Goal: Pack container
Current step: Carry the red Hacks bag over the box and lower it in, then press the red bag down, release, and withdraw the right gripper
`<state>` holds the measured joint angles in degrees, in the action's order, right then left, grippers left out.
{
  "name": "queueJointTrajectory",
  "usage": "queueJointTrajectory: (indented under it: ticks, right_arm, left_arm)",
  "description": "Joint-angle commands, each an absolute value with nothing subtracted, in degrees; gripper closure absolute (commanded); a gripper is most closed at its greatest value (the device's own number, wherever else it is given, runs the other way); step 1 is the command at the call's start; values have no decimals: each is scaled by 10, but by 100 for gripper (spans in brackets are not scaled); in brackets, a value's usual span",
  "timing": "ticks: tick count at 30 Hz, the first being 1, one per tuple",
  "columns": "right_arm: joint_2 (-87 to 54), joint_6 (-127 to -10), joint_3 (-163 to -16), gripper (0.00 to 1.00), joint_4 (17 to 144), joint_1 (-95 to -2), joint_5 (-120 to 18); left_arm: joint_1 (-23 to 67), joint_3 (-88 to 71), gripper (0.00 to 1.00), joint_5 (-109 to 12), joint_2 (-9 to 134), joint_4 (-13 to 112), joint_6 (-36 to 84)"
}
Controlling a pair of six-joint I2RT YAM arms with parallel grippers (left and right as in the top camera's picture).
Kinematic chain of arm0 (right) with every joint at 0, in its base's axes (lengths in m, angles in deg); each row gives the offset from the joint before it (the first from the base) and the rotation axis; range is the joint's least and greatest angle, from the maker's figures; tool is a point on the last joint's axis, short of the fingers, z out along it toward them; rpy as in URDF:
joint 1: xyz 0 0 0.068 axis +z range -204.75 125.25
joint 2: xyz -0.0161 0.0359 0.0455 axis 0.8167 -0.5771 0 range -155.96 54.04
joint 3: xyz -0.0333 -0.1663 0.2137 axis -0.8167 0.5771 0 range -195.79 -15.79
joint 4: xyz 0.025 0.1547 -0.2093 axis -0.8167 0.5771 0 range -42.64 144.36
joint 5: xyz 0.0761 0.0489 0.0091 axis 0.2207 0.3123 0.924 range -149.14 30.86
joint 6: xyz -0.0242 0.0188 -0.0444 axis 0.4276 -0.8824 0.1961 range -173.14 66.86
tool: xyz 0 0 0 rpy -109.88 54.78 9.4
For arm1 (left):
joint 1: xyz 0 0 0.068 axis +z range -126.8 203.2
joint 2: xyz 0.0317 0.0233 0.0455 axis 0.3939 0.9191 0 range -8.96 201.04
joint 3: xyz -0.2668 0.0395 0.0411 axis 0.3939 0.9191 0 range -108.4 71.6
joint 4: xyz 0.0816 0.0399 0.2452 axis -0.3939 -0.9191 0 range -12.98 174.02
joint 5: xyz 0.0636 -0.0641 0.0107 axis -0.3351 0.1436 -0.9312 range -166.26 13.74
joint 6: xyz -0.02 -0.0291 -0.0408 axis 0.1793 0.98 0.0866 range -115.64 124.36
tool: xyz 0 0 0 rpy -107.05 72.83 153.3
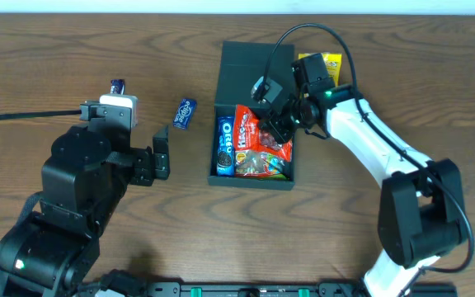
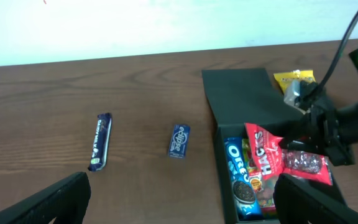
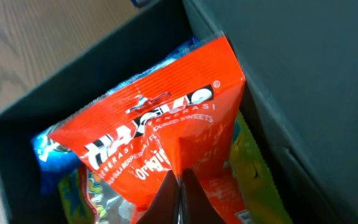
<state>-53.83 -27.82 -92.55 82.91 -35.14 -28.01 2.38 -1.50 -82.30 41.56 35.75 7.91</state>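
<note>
R end effector [image 3: 179, 190] clamped on red Hacks bag [image 3: 160, 130], bag partly inside open container [image 1: 250, 66] right below it, w/ Oreo pack [image 1: 223, 145] alongside. L end effector [image 1: 162, 153] fingers apart, empty, over surface [image 1: 56, 49]; Eclipse pack [image 1: 185, 113] just ahead, container further off to its right.

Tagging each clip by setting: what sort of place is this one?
Likely a lab or office test bench, not a home: bare wood-grain table, plain white wall, and the right gripper holding a red sweets bag in the container.
</note>
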Motion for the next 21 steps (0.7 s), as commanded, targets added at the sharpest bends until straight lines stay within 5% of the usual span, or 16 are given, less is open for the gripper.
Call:
queueJointTrajectory:
  ticks: [1,4,6,21]
  right_arm:
    - [-546,-261,-925,99,829,-351,-296]
    - [-551,-261,-925,92,828,-351,-342]
    - [-551,-261,-925,70,822,-351,-357]
    - [-491,-278,-926,24,803,-351,-272]
  left_arm:
    - [27,-21,5,-829,415,356,70]
    - [27,-21,5,-829,415,356,70]
    - [27,-21,5,-829,415,356,70]
    - [27,-21,5,-829,415,350,70]
